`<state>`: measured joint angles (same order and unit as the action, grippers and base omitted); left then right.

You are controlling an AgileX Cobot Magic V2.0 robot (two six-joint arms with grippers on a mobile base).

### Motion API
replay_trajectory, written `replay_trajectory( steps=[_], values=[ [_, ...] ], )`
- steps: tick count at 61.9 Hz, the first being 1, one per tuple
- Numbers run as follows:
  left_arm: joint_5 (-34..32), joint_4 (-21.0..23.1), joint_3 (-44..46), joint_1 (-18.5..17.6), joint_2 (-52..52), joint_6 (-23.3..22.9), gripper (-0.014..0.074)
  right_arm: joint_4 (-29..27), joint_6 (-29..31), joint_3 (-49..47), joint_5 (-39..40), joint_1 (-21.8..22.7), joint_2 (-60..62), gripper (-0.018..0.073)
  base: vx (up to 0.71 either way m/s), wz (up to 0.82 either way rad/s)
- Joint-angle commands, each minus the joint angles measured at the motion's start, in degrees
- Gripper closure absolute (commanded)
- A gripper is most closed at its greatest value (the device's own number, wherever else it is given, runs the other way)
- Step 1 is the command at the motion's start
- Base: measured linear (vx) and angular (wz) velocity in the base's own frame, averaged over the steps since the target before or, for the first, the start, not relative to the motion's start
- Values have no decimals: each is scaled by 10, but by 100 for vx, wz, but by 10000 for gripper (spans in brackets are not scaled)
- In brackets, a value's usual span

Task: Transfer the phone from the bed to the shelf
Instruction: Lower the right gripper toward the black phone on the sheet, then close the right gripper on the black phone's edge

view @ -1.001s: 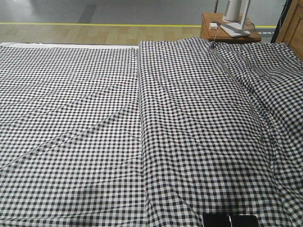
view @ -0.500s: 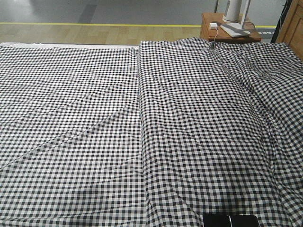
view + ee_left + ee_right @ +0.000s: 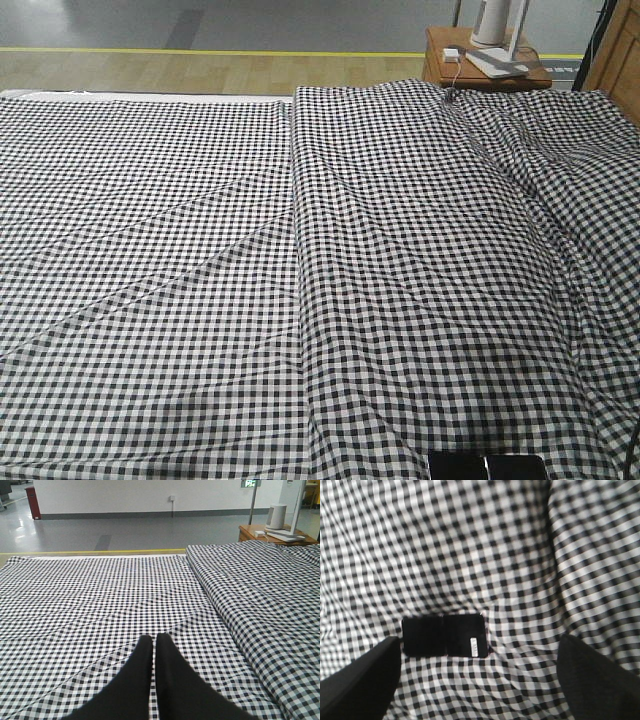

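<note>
Right fingers (image 3: 362, 680) flanking blurred phone (image 3: 443, 635)

Staged bedroom in a hall, gingham bed (image 3: 200, 250), yellow-lined grey floor (image 3: 125, 530)

In your front view the near edge cuts the phone (image 3: 487, 467) — only a dark strip shows. The right wrist view is soft, and the phone's white sticker (image 3: 474, 646) is too small to read. The right gripper (image 3: 480, 640) shows only as two fingers (image 3: 360, 680) cropped at the lower corners. Far right, the white stand (image 3: 495, 25) on the bedside table (image 3: 437, 68) runs off the top, and the right edge clips a wooden panel (image 3: 620, 55) — you can't tell what it is.
</note>
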<state>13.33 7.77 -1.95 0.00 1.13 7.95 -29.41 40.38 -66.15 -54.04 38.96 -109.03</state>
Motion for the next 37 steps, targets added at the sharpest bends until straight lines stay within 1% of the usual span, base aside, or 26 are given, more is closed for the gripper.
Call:
replay_trajectory(
  steps=[1,9,24,29,37],
  values=[
    [-43,6,-1,-2,3,-2,596,-40,42,-16,-4,3,-17,-32,0,0],
    [-43,6,-1,-2,3,-2,596,-78,95,-16,-11,3,-76,-32,0,0],
    [-43,6,-1,-2,3,-2,596,-143,183,-16,-51,3,-171,-32,0,0],
    [-43,6,-1,-2,3,-2,596,-150,199,-16,-59,3,-198,-32,0,0],
    [-43,6,-1,-2,3,-2,596,-151,207,-16,-65,3,-238,-32,0,0]
  ],
)
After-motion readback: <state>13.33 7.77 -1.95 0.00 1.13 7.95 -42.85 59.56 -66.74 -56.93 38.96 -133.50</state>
